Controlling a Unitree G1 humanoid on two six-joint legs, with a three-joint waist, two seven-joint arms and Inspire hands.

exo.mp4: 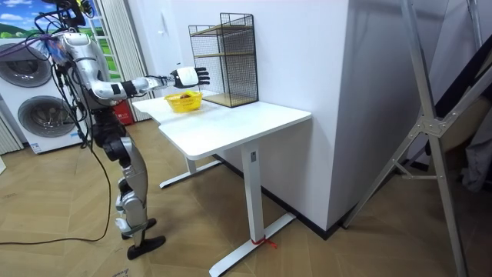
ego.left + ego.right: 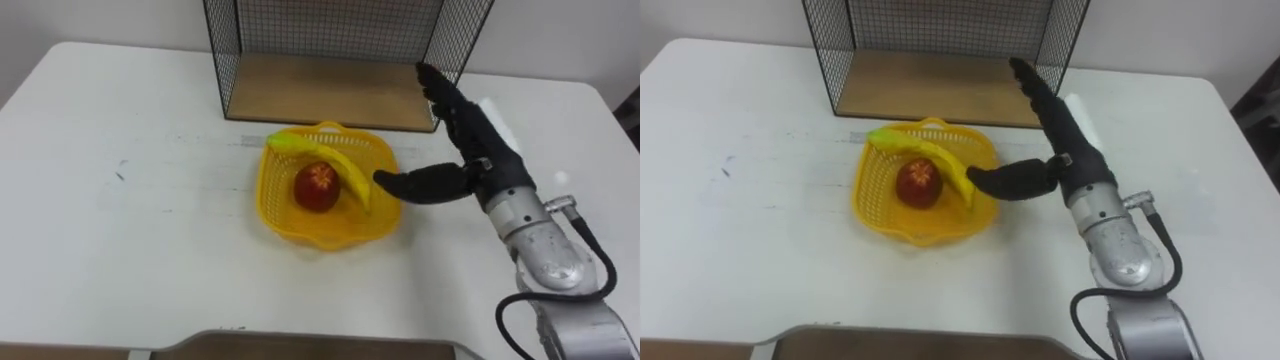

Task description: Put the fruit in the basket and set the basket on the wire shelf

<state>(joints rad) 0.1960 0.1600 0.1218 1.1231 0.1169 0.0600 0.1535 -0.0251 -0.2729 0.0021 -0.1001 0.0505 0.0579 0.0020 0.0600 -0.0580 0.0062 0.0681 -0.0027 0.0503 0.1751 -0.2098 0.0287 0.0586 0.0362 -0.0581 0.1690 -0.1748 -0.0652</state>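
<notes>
Left of the basket (image 2: 330, 235) the surface (image 2: 120, 230) lies bare, free for a hand. Behind it stands the wire shelf (image 2: 320, 90): front seemingly open, mesh sides closing the way. The right hand (image 2: 483, 158) hangs at the basket's right side.

Yellow plastic mesh basket (image 2: 327, 226), glossy. Smooth red apple (image 2: 316, 187), matt yellow banana (image 2: 335, 167). Black wire shelf (image 2: 340, 55) with wooden base. Table (image 2: 130, 210) matt white, smooth. Right hand (image 2: 470, 150) black, matt.

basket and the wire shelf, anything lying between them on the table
Nothing does. In the left eye view just a narrow strip of bare white table separates the yellow basket from the wire shelf.
</notes>
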